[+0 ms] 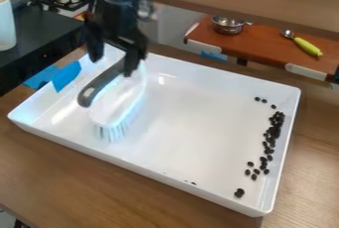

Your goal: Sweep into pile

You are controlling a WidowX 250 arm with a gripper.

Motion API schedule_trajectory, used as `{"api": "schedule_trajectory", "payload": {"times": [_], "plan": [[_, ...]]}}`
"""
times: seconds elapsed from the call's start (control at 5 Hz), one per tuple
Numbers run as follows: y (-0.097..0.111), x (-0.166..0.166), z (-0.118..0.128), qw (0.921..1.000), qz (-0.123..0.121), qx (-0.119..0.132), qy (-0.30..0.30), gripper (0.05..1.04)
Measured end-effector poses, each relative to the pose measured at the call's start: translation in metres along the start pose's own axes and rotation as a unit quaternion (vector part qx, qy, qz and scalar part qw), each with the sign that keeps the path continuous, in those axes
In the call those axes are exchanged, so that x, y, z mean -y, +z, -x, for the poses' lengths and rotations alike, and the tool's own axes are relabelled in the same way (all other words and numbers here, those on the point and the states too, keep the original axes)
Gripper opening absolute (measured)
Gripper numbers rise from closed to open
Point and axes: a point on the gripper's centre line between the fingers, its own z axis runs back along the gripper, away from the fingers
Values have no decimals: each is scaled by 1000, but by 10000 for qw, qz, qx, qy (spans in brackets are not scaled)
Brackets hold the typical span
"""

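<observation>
Your black arm (122, 4) comes down above the white tray (192, 123), at its far corner, the one deepest in the view. Your gripper (114, 62) hangs below the wrist over that same end of the tray, pointing downward. Its two dark fingers (136, 56) stand spread, with a wide gap between them.

Single fixed camera view, set above the near side of the white tray (198, 133), looking down at a slant into it and facing across to what lies beyond. Fairly near: whole tray in frame, taking up most of it, seen obliquely, one corner pointing toward the camera. Wooden worktop (79, 182) shows in front of the tray and to its right; black stove (43, 31) beyond its left end; reddish-brown board (265, 46) past its far side, farther from the camera.
</observation>
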Motion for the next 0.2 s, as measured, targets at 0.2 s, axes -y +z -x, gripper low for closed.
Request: {"api": "schedule_trajectory", "payload": {"times": [0.2], "plan": [[6, -30, -4, 9988, 390, -263, 119, 1009]]}}
